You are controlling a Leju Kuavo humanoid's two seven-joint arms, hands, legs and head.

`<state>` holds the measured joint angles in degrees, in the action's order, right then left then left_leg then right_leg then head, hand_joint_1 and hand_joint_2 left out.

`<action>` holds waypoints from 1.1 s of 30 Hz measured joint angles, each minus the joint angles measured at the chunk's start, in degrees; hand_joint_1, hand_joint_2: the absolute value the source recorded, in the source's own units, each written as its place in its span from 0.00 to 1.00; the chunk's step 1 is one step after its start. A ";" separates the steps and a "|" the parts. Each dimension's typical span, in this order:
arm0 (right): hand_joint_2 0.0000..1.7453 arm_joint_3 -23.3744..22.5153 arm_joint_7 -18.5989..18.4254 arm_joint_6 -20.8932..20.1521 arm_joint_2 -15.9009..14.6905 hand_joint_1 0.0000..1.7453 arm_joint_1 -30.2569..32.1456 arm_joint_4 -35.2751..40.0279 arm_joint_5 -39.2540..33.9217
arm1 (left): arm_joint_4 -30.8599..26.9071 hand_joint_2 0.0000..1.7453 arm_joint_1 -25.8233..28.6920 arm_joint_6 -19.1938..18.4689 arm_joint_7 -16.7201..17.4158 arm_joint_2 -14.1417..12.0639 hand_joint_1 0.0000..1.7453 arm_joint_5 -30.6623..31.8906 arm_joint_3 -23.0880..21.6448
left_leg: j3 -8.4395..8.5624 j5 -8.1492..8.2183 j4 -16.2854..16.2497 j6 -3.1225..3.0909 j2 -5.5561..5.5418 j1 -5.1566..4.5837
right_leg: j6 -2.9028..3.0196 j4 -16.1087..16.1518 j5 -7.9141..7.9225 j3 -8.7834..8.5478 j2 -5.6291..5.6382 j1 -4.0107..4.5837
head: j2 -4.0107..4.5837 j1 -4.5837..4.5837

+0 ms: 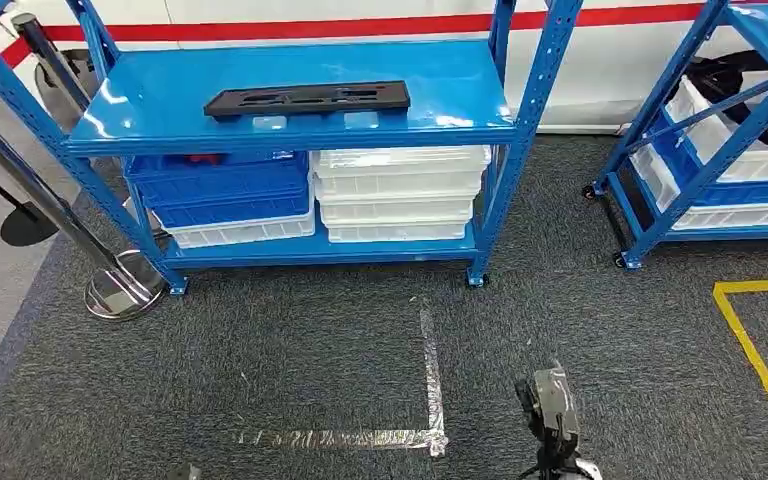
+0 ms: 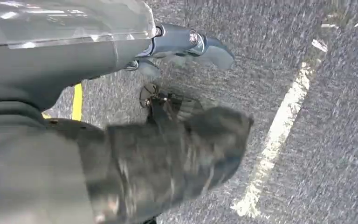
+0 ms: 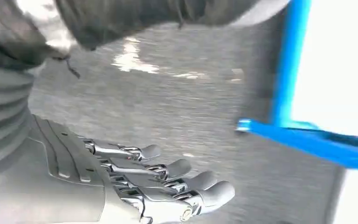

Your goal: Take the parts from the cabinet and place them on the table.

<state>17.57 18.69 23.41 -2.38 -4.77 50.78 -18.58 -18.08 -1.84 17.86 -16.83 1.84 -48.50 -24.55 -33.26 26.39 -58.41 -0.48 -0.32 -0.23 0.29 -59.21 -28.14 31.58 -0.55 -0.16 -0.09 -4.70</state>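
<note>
Nothing has been collected yet, by the look of it: the black part [image 1: 307, 99] lies flat on the top shelf of the blue cabinet [image 1: 535, 95], in the upper middle of the head view, and no table is in sight. Reaching, lifting and carrying it over are all left to do. The right hand [image 3: 135, 182] hangs over the grey carpet [image 1: 290, 350] near a blue frame, fingers spread and holding nothing. The left hand [image 2: 186, 44] also grasps nothing, its fingers loose above the floor. Both are well apart from the part.
</note>
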 joint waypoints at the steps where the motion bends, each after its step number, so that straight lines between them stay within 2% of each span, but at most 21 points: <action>1: 1.00 0.37 0.19 0.13 -0.04 0.00 -0.06 1.62 0.41 | 0.11 1.00 -0.09 0.09 -0.22 0.00 0.00 -0.35 -0.39 | 0.00 0.00 0.00 0.00 0.00 0.00 | 0.00 0.00 0.00 0.00 0.00 0.00 | 0.00 -0.02; 7: 1.00 2.51 1.24 1.94 -0.85 0.00 -0.33 13.23 3.84 | 0.55 1.00 -0.71 0.50 -2.07 -0.02 0.00 -2.60 -2.86 | 0.00 0.00 -0.02 0.00 0.00 0.00 | 0.00 -0.01 0.00 0.00 0.01 0.00 | 0.00 0.00; 8: 0.00 2.80 1.40 2.23 -0.96 0.00 -0.44 15.15 4.43 | 0.67 1.00 -0.86 0.68 -2.32 -0.02 0.00 -3.03 -3.25 | 0.00 0.00 -0.03 0.00 0.00 0.00 | 0.00 -0.01 0.00 0.00 0.00 0.00 | 0.00 0.00; 9: 0.00 3.06 1.46 2.49 -1.16 0.00 -0.46 17.16 5.02 | 0.76 1.00 -1.05 0.85 -2.64 -0.02 0.00 -3.45 -3.67 | -0.01 0.00 -0.05 0.00 0.00 0.00 | 0.00 -0.01 0.00 0.00 0.00 0.00 | 0.00 0.00; 10: 0.00 3.45 1.59 2.91 -1.33 0.00 -0.50 19.21 5.57 | 0.83 0.00 -1.19 1.03 -2.95 -0.02 0.00 -3.74 -4.09 | -0.01 0.00 -0.04 0.00 0.01 0.00 | 0.00 -0.01 0.00 0.00 0.01 0.00 | 0.00 -0.02; 19: 0.00 5.62 -0.24 6.41 -3.21 0.00 -1.79 35.45 10.75 | 1.64 0.00 -2.18 2.36 -7.08 -0.09 0.00 -8.94 -7.17 | 0.00 0.00 -0.07 0.00 0.01 0.00 | 0.00 -0.01 0.00 0.00 0.01 0.00 | 0.00 0.00; 23: 0.00 6.69 -0.02 8.00 -3.67 0.00 -1.00 41.21 12.65 | 2.23 0.00 -2.23 2.58 -7.82 -0.28 0.00 -11.77 -7.99 | -0.02 0.00 -0.07 0.00 0.01 0.00 | 0.00 -0.01 0.00 0.02 0.01 0.00 | 0.00 0.00; 30: 0.00 8.00 1.88 8.35 -3.76 0.00 -3.07 44.14 12.61 | 2.54 0.00 -2.44 1.05 -9.86 -0.46 0.00 -12.26 -8.72 | -0.04 0.00 -0.06 0.00 0.01 0.00 | 0.00 -0.02 0.00 0.03 0.02 0.01 | 0.00 -0.02; 33: 0.00 8.92 1.90 8.90 -3.76 0.00 -4.08 44.49 13.81 | 2.78 0.00 -2.63 1.00 -8.80 -0.50 0.00 -12.52 -9.22 | -0.04 -0.01 -0.06 0.00 0.00 0.00 | 0.00 -0.02 0.00 0.01 0.01 0.01 | 0.00 0.00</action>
<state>26.49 20.59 32.30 -6.14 -8.84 95.27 -4.76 -15.30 -4.47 18.86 -25.64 1.33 -61.03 -33.77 -33.30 26.38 -58.47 -0.48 -0.32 -0.23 0.29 -59.24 -28.14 31.59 -0.54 -0.15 -0.09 -4.70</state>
